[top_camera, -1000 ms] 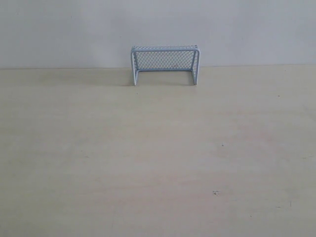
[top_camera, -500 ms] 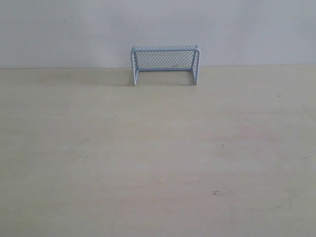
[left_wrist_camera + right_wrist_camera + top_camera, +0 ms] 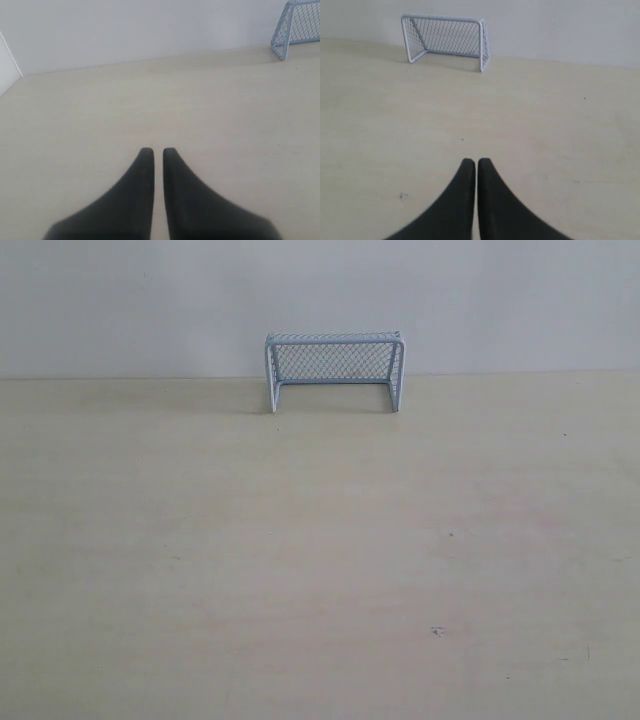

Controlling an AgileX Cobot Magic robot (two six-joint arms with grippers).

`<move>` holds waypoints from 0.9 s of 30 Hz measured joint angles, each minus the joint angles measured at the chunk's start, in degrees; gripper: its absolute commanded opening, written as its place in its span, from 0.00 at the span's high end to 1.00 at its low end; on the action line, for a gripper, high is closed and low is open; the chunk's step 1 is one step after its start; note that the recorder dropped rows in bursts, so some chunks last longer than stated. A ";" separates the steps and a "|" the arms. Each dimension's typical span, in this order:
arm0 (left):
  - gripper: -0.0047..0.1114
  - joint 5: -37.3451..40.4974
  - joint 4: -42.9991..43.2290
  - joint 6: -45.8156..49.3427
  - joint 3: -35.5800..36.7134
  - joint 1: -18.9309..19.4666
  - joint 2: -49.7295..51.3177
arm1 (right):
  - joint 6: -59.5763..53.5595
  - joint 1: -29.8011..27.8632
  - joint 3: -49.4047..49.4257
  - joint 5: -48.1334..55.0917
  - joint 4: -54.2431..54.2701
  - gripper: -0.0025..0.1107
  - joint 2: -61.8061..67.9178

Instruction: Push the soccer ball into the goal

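The pale blue-grey goal point(image 3: 333, 370) stands upright at the far edge of the table against the wall, its mouth facing the near side. It also shows in the left wrist view as the goal point(image 3: 298, 26) and in the right wrist view as the goal point(image 3: 447, 39). The soccer ball is out of view in every frame. My left gripper point(image 3: 155, 150) is shut with nothing between its black fingers, far from the goal. Over bare table, my right gripper point(image 3: 471, 161) is shut and empty too. Neither gripper shows in the exterior view.
A light wooden table point(image 3: 320, 560) fills the scene, with a plain white wall point(image 3: 120, 300) behind it. A small dark speck point(image 3: 437, 631) marks the table at the near right. A white side panel point(image 3: 7, 70) borders the table in the left wrist view.
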 measured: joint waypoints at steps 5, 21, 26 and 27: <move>0.91 0.00 0.00 0.00 0.00 0.00 0.00 | 0.53 0.00 0.00 1.53 -0.14 0.98 0.00; 0.91 0.00 0.00 0.00 0.00 0.00 0.00 | 3.04 -6.84 0.00 2.39 -0.14 0.98 0.00; 0.91 0.00 0.00 0.00 0.00 0.00 0.00 | 3.12 -6.95 0.00 2.39 -0.14 0.98 0.00; 0.91 0.00 0.00 0.00 0.00 0.00 0.00 | 3.12 -6.95 0.00 2.49 -0.14 0.98 0.00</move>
